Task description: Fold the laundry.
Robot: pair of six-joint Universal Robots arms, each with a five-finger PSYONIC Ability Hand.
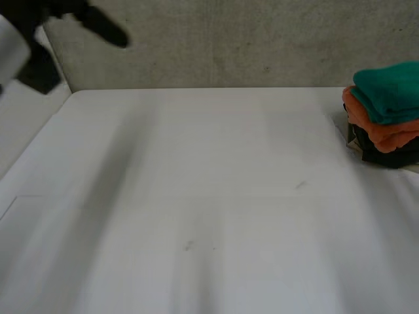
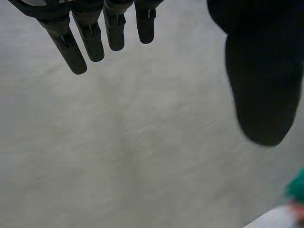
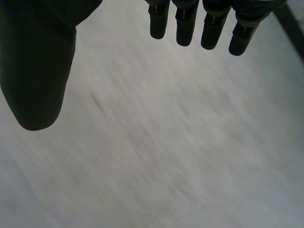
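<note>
A stack of folded cloths sits at the table's far right edge: a green one (image 1: 389,91) on top, an orange one (image 1: 386,131) under it, a dark one (image 1: 386,156) at the bottom. My left hand (image 1: 72,16) is raised at the far left, above the table's back corner, away from the stack. In the left wrist view its fingers (image 2: 95,33) are straight and its thumb (image 2: 263,80) stands apart, holding nothing; a bit of the green cloth (image 2: 297,187) shows beyond the thumb. My right hand (image 3: 33,57) is raised high and open, fingers (image 3: 204,23) straight, empty.
The white table (image 1: 209,196) stretches wide and bare in front of me. A grey wall (image 1: 249,39) runs behind its back edge. A white wall rises along the table's left side.
</note>
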